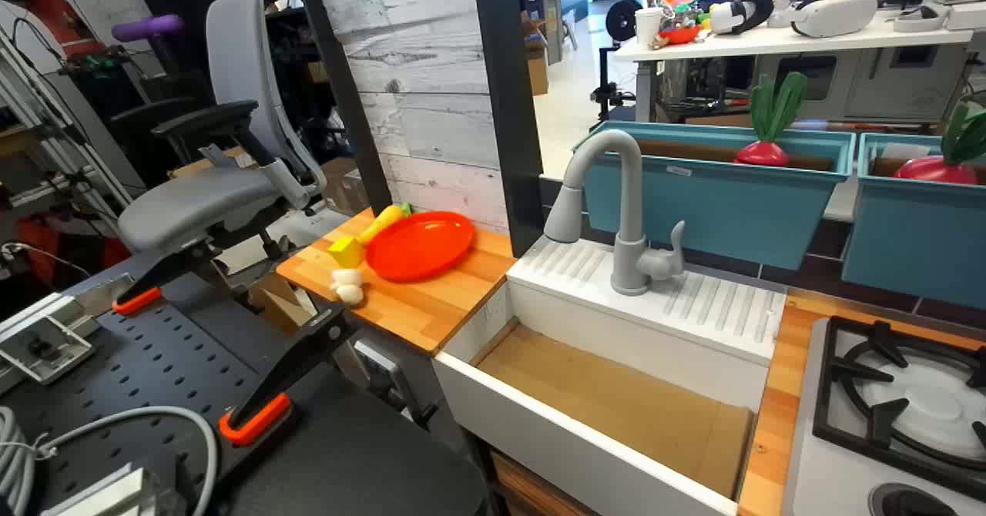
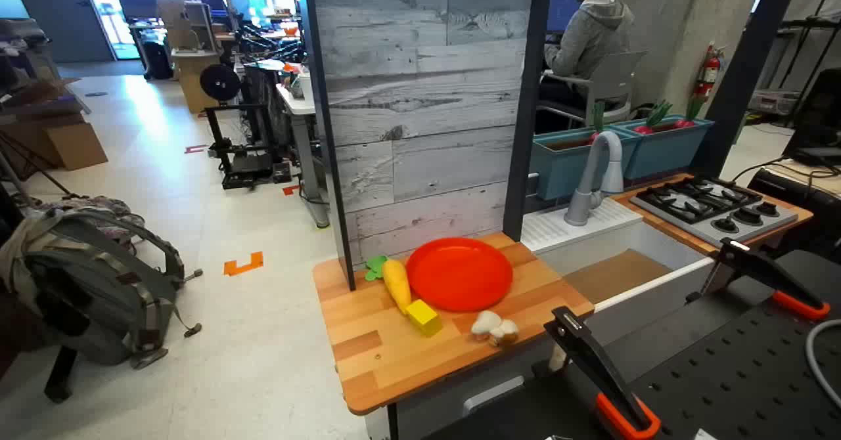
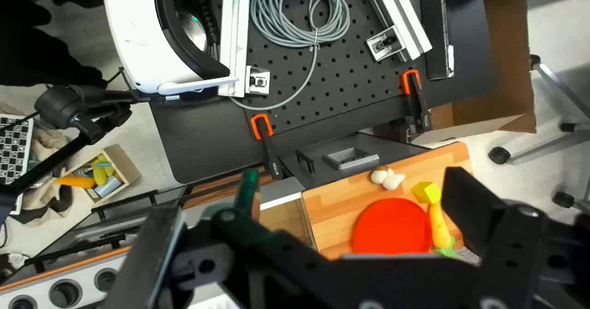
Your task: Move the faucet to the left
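The tall grey gooseneck faucet (image 1: 632,192) stands upright on the ridged white ledge behind the white sink (image 1: 539,439). It also shows in an exterior view (image 2: 591,167). Its spout head (image 1: 564,217) hangs left of the column in that view. The short lever handle (image 1: 672,256) sits low on its other side. My gripper (image 3: 353,174) shows only in the wrist view, open and empty, its two fingers wide apart. It is above the scene, with the wooden counter (image 3: 336,203) below it. A blurred grey patch behind the left finger may be the faucet; I cannot tell.
A red plate (image 1: 420,246), a yellow carrot (image 2: 396,286), a yellow block (image 2: 424,317) and white mushrooms (image 2: 493,328) lie on the wooden counter. A stove (image 1: 909,393) is across the sink. Teal planters (image 1: 693,200) stand close behind the faucet. A wood-print panel (image 2: 427,98) rises behind the counter.
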`<state>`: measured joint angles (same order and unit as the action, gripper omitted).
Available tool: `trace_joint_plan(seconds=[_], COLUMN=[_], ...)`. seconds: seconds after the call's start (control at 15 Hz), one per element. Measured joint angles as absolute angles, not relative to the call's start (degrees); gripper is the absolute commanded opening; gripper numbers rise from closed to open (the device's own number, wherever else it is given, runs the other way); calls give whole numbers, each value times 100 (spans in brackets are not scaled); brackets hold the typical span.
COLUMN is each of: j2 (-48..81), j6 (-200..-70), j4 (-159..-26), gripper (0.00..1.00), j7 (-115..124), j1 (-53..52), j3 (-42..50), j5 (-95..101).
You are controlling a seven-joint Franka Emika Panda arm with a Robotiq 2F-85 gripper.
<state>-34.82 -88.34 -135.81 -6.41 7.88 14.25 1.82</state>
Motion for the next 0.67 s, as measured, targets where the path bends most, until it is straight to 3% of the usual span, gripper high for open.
trace_joint_plan(seconds=[0.33,0.67], j2=[-3451,-2837], j6=[-9088,-10523], j4=[-13610,-13695], gripper=[100,100], j7=[-634,-624], j1=[788,788], j3=[1434,1524], j5=[151,-280])
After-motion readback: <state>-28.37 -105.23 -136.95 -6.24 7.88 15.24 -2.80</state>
